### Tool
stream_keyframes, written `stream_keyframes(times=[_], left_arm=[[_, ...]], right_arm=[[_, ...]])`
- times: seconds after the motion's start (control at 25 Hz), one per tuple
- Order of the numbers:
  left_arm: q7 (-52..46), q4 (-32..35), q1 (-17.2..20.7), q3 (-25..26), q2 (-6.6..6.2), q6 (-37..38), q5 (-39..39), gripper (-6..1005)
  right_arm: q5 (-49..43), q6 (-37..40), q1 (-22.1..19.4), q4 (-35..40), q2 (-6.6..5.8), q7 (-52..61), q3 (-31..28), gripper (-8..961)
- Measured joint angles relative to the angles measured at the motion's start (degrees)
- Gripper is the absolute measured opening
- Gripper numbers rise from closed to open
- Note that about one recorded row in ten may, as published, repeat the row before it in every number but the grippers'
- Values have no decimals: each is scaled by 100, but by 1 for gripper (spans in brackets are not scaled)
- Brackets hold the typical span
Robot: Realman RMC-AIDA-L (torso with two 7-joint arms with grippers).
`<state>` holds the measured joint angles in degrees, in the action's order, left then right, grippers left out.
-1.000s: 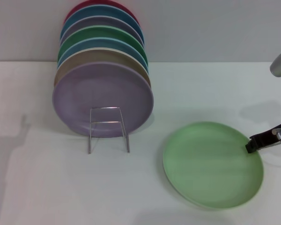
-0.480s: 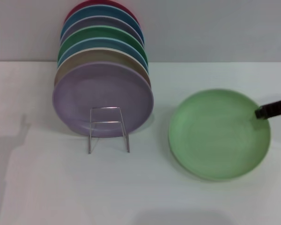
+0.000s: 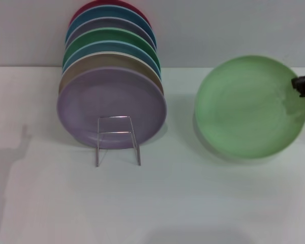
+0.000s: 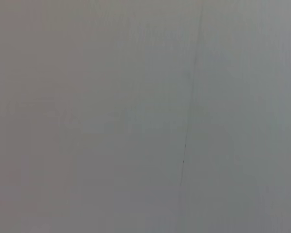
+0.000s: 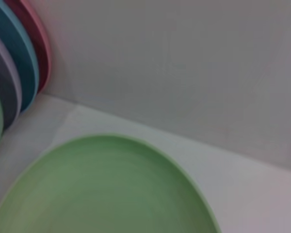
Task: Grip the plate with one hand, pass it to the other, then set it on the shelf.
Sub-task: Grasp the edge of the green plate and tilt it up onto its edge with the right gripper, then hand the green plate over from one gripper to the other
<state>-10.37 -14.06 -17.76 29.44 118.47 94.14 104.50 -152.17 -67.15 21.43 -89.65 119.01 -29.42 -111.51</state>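
Observation:
The light mint-green plate (image 3: 250,105) hangs tilted in the air at the right of the head view, above the white table. My right gripper (image 3: 303,85) is shut on the plate's right rim; only its dark tip shows at the frame edge. The right wrist view shows the plate (image 5: 102,189) filling its lower part. The silver wire shelf (image 3: 117,138) stands at the left centre, with its looped front leg in front of a lilac plate (image 3: 112,107). My left gripper is out of view; the left wrist view shows only a plain grey surface.
Several coloured plates (image 3: 111,51) stand in a row on the rack behind the lilac one, reaching back to the grey wall. Their edges also show in the right wrist view (image 5: 19,63). The white table (image 3: 193,203) spreads in front.
My right gripper has lifted the mint-green plate off the table, up and toward the wall, tilting it to face the head camera. The rack and its plates have not moved.

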Motion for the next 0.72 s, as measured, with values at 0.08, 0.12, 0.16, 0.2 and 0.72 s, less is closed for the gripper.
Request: stream_keyframes(times=[0.08,0.12,0.16,0.2,0.72], left_arm=[[0,0,1,0,0,4,0,859],[0,0,1,0,0,5,0,859],[0,0,-1,0,0,7,0,859],[0,0,-5,0,0,8,0,859],[1,0,-24,0,0,24,0,859]], right_arm=[[-17,335,-169,-142,0,-75,204,19],[-21,519,-245,-194,0,-117,297,19],[-21,665,-306,-235,0,-151,379,19],[-21,880,-370,-264,0,-182,468,19],[-106,2637,-687,151,17,-579,1195,19]])
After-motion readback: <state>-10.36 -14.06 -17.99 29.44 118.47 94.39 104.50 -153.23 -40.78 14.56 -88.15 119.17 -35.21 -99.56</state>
